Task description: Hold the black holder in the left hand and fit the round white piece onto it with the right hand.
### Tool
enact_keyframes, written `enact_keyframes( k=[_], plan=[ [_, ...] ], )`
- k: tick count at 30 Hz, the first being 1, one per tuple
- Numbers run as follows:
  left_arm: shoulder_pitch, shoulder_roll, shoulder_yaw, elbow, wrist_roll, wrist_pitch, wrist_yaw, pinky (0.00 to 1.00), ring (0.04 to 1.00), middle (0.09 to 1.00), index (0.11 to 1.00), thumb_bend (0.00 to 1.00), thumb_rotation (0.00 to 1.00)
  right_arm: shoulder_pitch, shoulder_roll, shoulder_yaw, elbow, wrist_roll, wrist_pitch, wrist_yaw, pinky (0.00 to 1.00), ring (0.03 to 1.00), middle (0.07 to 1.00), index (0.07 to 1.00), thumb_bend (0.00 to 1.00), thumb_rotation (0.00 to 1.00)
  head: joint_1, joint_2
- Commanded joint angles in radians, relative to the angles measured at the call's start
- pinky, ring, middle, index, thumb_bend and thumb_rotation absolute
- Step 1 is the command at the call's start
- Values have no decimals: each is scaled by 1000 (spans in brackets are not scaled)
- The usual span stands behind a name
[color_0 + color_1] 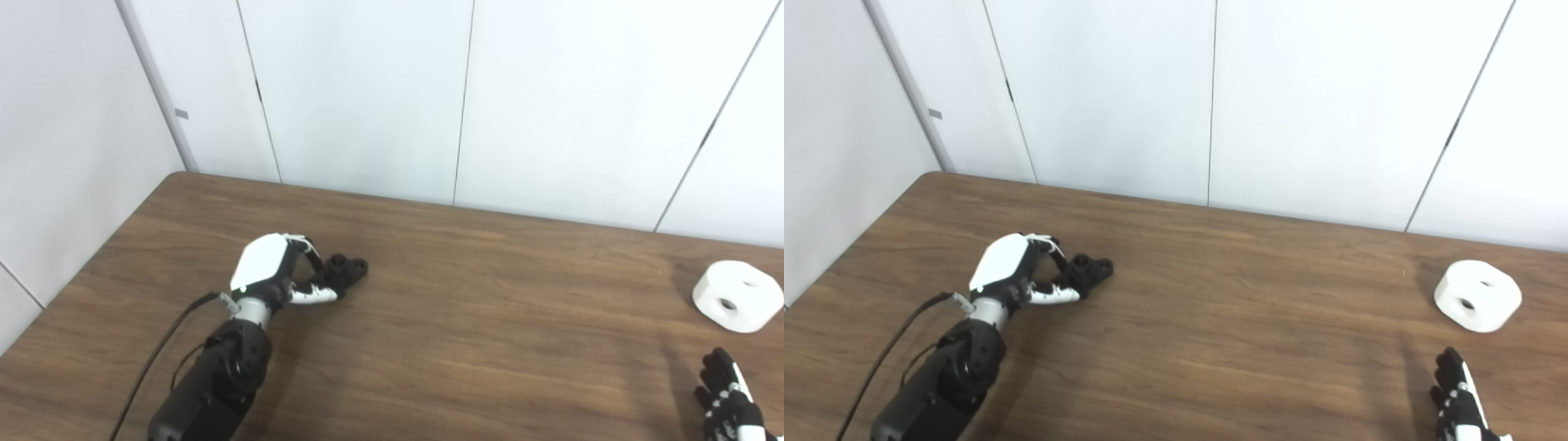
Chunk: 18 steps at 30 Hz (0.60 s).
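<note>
The left hand [269,269] lies low over the table [465,343], its fingers [313,295] curled around the near end of the black holder [344,270]. It appears to be closing on the holder rather than lifting it, though the view is too dark at the contact to tell whether the grip is firm. The holder sits at about three o'clock from the palm, resting on the wood, a small dark lump with two or three round knobs or sockets on top. That end faces away from the hand, which makes sense: it leaves the mating side free for the other piece.

The right hand [1458,398] shows only at the bottom right corner, fingers spread and holding nothing, pointed up toward twelve o'clock. Just beyond it, at roughly one o'clock and not touching, lies the round white piece [1478,296]. It is a thick, rounded puck, flat on the table, with two holes visible in its upper face. Those holes likely take the holder's knobs.

The two parts are well apart, at opposite sides of the table, so the fitting has not begun; each hand is placed beside its own part.
</note>
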Motion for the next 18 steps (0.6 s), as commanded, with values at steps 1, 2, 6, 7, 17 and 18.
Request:
enact_keyframes(
  k=[1,2,6,7,17,18],
  plan=[
    [-7,8,-7,-60,47,-14,7,1000,904,825,487,522,55,0,14,1,-40,-1,-28,-5,1000,1000,993,987,577,1000,-16,10],
    [1,2,-12,-72,56,-14,4,1000,901,823,487,523,54,1,15,1,-40,-7,-27,-9,1000,1000,991,986,572,1000,-20,12],
    [34,-18,-34,-123,70,-31,-19,1000,902,818,486,522,51,-1,21,-1,-35,-11,-28,-16,1000,1000,982,976,576,1000,-52,30],
    [39,-21,-37,-132,71,-34,-24,1000,904,819,486,522,51,0,22,-1,-35,-10,-28,-17,1000,1000,981,975,570,1000,-52,30],
    [104,-64,-100,-213,138,-80,-48,1000,920,835,486,522,52,-3,29,15,-32,-20,-41,-22,1000,1000,968,963,597,999,-138,86],
    [113,-72,-109,-223,143,-85,-53,1000,923,836,486,523,52,-3,31,18,-37,-27,-35,-27,1000,1000,968,963,602,998,-146,93]
  ],
)
